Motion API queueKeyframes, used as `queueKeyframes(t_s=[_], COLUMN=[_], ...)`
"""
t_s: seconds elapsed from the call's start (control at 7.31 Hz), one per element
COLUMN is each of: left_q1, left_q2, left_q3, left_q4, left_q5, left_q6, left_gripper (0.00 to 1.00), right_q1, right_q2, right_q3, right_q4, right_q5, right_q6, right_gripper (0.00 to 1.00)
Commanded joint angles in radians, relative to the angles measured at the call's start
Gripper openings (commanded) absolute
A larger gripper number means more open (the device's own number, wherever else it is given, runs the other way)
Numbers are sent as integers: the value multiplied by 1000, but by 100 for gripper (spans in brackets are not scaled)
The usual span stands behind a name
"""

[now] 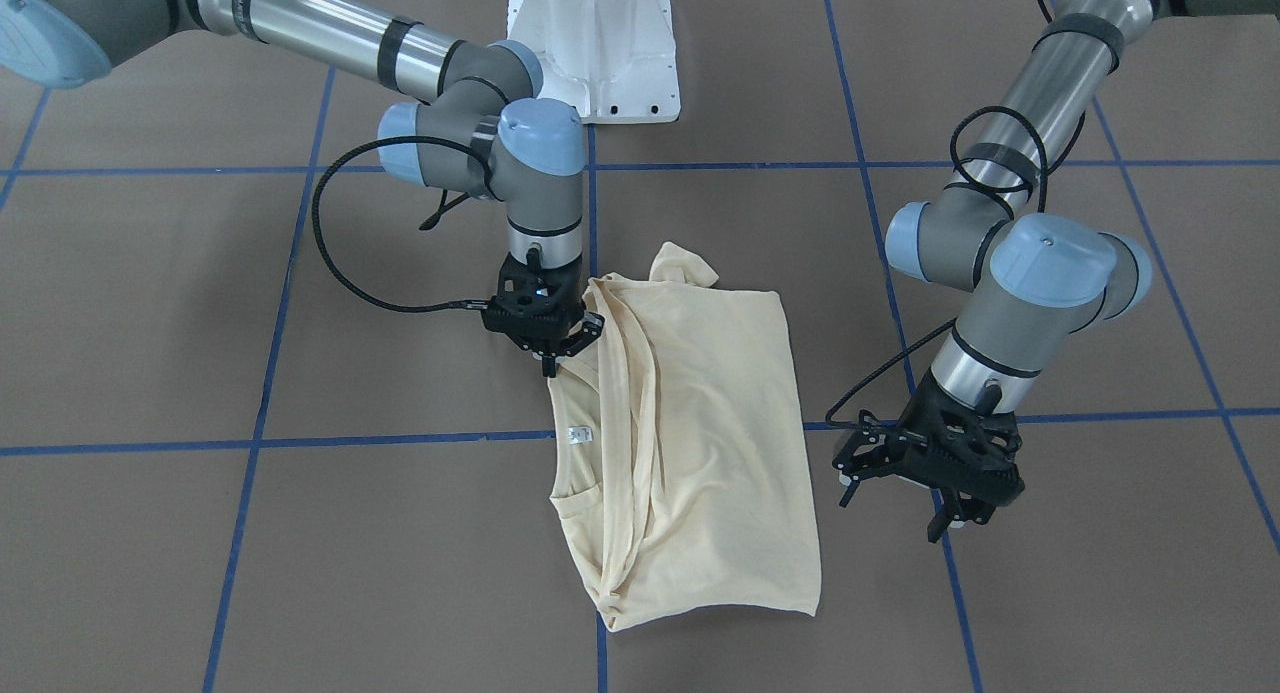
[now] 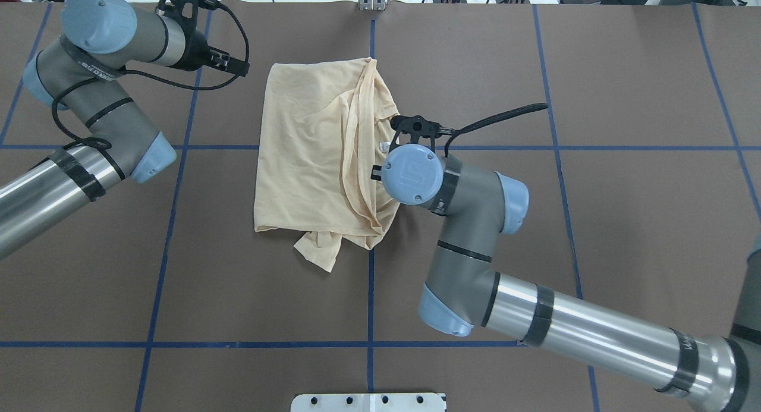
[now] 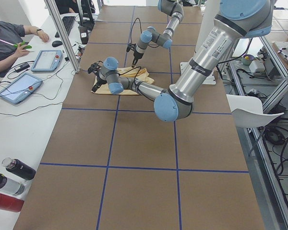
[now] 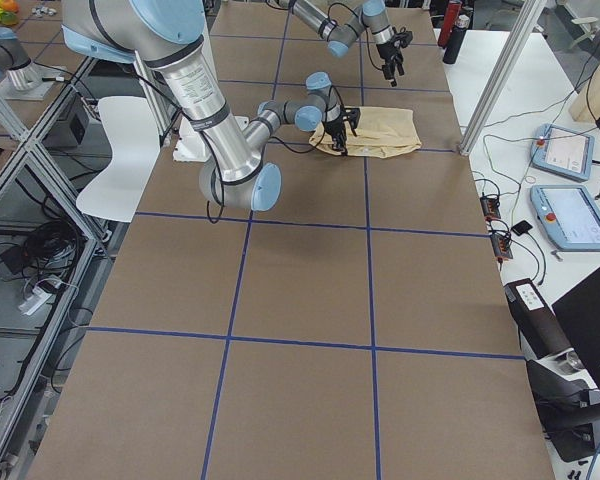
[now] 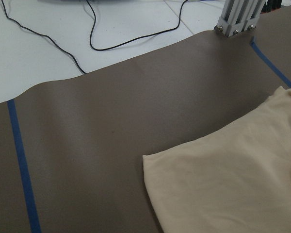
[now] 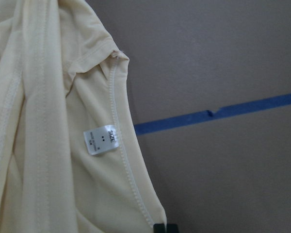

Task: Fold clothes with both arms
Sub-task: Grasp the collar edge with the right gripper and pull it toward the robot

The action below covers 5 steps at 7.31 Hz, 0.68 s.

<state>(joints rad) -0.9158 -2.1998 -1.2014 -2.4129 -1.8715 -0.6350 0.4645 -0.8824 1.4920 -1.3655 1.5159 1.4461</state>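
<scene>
The pale cream-yellow T-shirt [image 1: 690, 423] lies folded lengthwise at the table's middle, with no print showing. It also shows in the overhead view [image 2: 309, 150]. Its white neck label [image 1: 578, 434] faces up by the collar and is clear in the right wrist view [image 6: 102, 140]. A sleeve end [image 1: 685, 263] sticks out on the robot's side. My right gripper [image 1: 549, 365] is shut on the shirt's edge near the collar, with its fingertips [image 6: 165, 228] pinched together. My left gripper [image 1: 950, 518] hovers beside the shirt's other long edge, apart from it, looking open and empty. The left wrist view shows the shirt's corner [image 5: 233, 184].
The white pedestal base [image 1: 600, 53] stands at the robot's side. Blue tape lines [image 1: 250, 441] cross the brown table. An aluminium post [image 5: 237, 19] stands at the far edge. A desk with tablets [image 3: 19, 86] and a seated person lies beyond.
</scene>
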Motion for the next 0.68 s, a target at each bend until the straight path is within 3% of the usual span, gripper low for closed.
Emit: queueKeyframes(t_s=[0.0, 0.14, 0.27, 0.41, 0.55], left_q1=[0, 1, 2, 2, 2], left_q2=[-1, -2, -2, -2, -2], left_q3=[-1, -1, -1, -1, -1], left_q4=[0, 0, 0, 0, 0], left_q5=[0, 0, 0, 0, 0], left_q6=[0, 0, 0, 0, -2], left_gripper=[100, 100, 100, 100, 100], right_q1=[-9, -13, -27, -32, -30], right_q2=[-171, -185, -181, -169, -140], right_q3=[184, 200, 200, 197, 186], right_q4=[-1, -1, -1, -1, -6], right_q5=[4, 3, -2, 1, -3], right_q6=[-21, -21, -21, -23, -30], right_gripper=[0, 0, 42, 99, 100])
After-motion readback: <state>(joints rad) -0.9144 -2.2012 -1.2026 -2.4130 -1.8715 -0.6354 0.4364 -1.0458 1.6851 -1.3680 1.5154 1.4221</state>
